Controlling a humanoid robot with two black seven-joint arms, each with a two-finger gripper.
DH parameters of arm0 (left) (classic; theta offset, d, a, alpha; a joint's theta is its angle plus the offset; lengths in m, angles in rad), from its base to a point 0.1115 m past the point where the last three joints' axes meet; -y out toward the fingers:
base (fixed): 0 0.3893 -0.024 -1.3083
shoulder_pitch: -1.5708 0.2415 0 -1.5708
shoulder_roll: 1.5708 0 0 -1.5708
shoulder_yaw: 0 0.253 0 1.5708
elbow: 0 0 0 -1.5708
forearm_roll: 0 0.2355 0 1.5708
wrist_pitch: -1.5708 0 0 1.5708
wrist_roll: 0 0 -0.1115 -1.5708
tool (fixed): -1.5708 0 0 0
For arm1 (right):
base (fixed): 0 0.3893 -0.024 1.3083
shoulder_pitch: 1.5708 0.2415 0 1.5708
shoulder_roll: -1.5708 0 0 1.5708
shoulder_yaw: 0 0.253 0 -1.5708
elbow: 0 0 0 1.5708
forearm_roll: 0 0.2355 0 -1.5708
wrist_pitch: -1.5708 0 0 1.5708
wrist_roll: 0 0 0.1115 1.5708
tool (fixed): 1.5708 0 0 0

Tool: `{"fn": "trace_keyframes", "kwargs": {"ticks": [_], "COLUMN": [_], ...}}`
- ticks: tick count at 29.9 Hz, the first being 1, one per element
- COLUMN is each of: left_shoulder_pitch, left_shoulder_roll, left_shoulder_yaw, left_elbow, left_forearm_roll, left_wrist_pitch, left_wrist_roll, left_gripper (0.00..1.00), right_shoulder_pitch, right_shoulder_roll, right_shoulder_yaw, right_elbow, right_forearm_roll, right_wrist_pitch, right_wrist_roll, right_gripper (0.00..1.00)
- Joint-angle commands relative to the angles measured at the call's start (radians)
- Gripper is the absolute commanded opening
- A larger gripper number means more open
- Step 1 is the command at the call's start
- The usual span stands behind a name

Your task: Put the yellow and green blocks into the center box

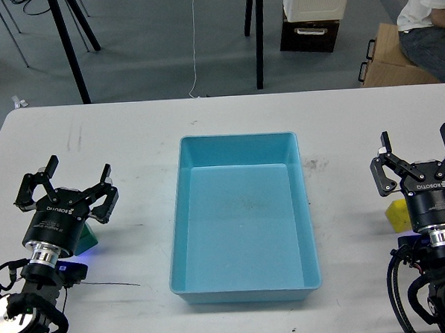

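Both pincers sat near the front edge, our left gripper [77,181] with fingers spread wide and nothing between them, our right gripper [417,155] likewise released and empty

Green block [87,238] was mostly hidden under the left gripper body, only a wedge of it visible at the lower right of the wrist, resting on the white table [132,141]. Yellow block [397,215] lay just left of the right gripper's wrist, partly covered too, on the table surface near the right edge

Between them the blue tray [247,288] sat centered, flat bottom bare, neither cube in it, so we judged the task not yet started

Handling guess: both cubes looked small, rigid and light, smooth flat faces, probably a bit slick but not fragile. We'd take each across two opposite flat sides, fingers squared to the faces, not on the corners. Each gripper was already about over its own block, but the open fingers would need to turn downward before a drop; exact cube orientation could not be told with so much hidden

Further back, beyond the table: stand legs, a cable on the floor, a cardboard carton [392,60] and a seated person at top right
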Motion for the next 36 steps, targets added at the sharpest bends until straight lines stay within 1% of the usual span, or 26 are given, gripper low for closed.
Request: {"fn": "trace_keyframes", "kwargs": {"ticks": [1,12,16,18,20,23,25,26,28,31,32,34,36], "left_shoulder_pitch": [0.000,-0.003,-0.004,-0.004,-0.004,-0.004,-0.004,-0.004,-0.004,-0.006,-0.004,-0.004,-0.003], "left_shoulder_roll": [0.002,0.003,0.002,0.002,0.002,0.002,0.002,0.002,0.002,0.002,0.002,0.002,0.002], "left_shoulder_yaw": [0.001,-0.004,-0.004,-0.004,-0.004,-0.004,-0.004,-0.004,-0.004,-0.004,-0.004,-0.004,-0.004], "left_elbow": [0.000,0.001,0.003,0.005,0.008,0.011,0.012,0.012,0.014,0.014,0.014,0.014,0.015], "left_forearm_roll": [0.000,0.000,0.000,0.000,0.000,0.000,0.000,0.000,0.000,0.000,0.000,-0.002,-0.002], "left_wrist_pitch": [0.000,0.000,0.000,0.000,0.000,0.000,0.000,0.000,0.000,0.000,0.000,0.000,0.000], "left_wrist_roll": [0.000,0.000,0.000,0.000,0.000,0.000,0.000,0.000,0.000,0.000,0.000,0.000,0.000], "left_gripper": [1.00,1.00,1.00,1.00,1.00,1.00,1.00,1.00,1.00,1.00,1.00,1.00,1.00], "right_shoulder_pitch": [0.000,0.009,0.074,0.130,0.196,0.288,0.349,0.384,0.452,0.564,0.600,0.694,0.800], "right_shoulder_roll": [0.000,0.000,0.000,-0.012,-0.087,-0.199,-0.261,-0.297,-0.353,-0.461,-0.503,-0.593,-0.662], "right_shoulder_yaw": [-0.003,0.014,0.011,0.011,0.008,0.008,-0.006,-0.024,-0.090,-0.248,-0.308,-0.446,-0.587], "right_elbow": [0.000,-0.003,-0.006,-0.010,-0.023,-0.037,-0.039,-0.039,-0.046,-0.057,-0.066,-0.106,-0.157], "right_forearm_roll": [0.000,-0.006,-0.023,-0.067,-0.212,-0.551,-0.746,-0.832,-0.908,-0.942,-0.962,-1.043,-1.145], "right_wrist_pitch": [0.000,0.009,0.012,0.011,0.008,-0.009,-0.043,-0.070,-0.147,-0.314,-0.346,-0.367,-0.365], "right_wrist_roll": [0.000,0.000,-0.001,0.000,0.000,0.002,0.002,0.002,0.003,0.015,0.021,0.064,0.136], "right_gripper": [0.98,0.98,0.98,0.98,0.98,0.98,0.98,0.98,0.98,0.98,0.98,0.98,0.96]}}
